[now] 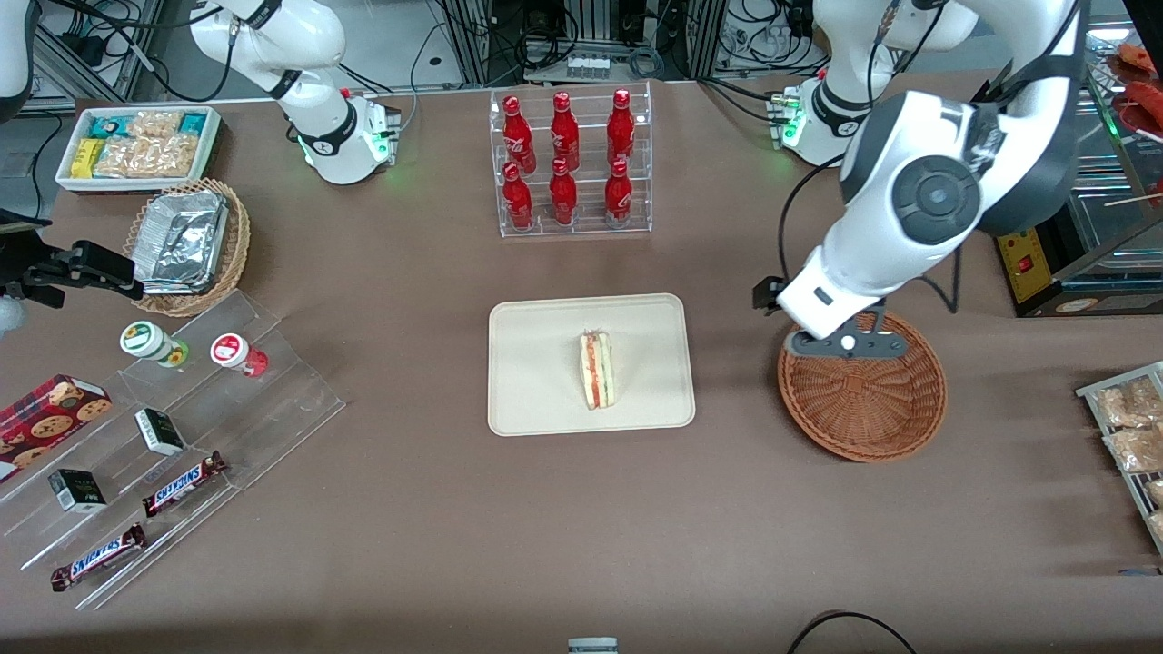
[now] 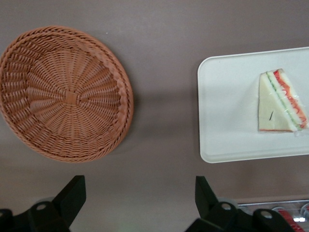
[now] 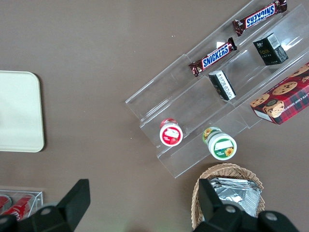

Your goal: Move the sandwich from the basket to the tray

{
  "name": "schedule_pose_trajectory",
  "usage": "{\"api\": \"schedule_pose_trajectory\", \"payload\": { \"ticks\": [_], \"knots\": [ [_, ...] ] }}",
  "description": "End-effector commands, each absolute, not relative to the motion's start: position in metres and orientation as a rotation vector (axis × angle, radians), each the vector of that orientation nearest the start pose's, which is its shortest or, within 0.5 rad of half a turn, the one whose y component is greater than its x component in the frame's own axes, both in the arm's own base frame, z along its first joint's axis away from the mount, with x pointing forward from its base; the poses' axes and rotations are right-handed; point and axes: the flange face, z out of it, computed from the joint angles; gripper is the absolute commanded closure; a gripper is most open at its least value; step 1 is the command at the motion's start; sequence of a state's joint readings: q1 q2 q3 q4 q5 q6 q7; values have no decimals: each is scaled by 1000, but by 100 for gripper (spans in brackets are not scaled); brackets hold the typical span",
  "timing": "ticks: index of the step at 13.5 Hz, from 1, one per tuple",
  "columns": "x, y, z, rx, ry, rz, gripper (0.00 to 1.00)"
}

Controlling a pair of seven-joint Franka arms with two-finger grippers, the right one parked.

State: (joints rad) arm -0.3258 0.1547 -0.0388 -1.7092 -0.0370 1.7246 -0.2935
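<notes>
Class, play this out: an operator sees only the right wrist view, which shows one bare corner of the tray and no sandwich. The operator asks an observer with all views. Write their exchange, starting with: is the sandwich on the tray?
Observer: Yes. The sandwich lies on the tray, filling edge up.

Operator: Is anything left in the basket?

Observer: No. The reddish-brown basket holds nothing; its woven bottom shows bare in the left wrist view.

Operator: Where is the gripper?

Observer: The gripper hangs above the basket's rim, on the side farther from the front camera, jaws open and holding nothing.

Operator: What stands farther from the front camera than the tray?

Observer: A clear rack of red bottles.
</notes>
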Motion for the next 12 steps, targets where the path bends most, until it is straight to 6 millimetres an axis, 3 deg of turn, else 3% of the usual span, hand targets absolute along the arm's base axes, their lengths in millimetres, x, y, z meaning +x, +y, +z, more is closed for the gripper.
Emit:
{"api": "schedule_pose_trajectory", "payload": {
  "ticks": [1, 7, 10, 12],
  "knots": [
    [540, -172, 497, -3149, 136, 209, 0],
    [524, -122, 540, -3177, 84, 257, 0],
    [515, -95, 577, -3176, 129, 326, 0],
    [508, -90, 600, -3168, 126, 361, 0]
  ]
}}
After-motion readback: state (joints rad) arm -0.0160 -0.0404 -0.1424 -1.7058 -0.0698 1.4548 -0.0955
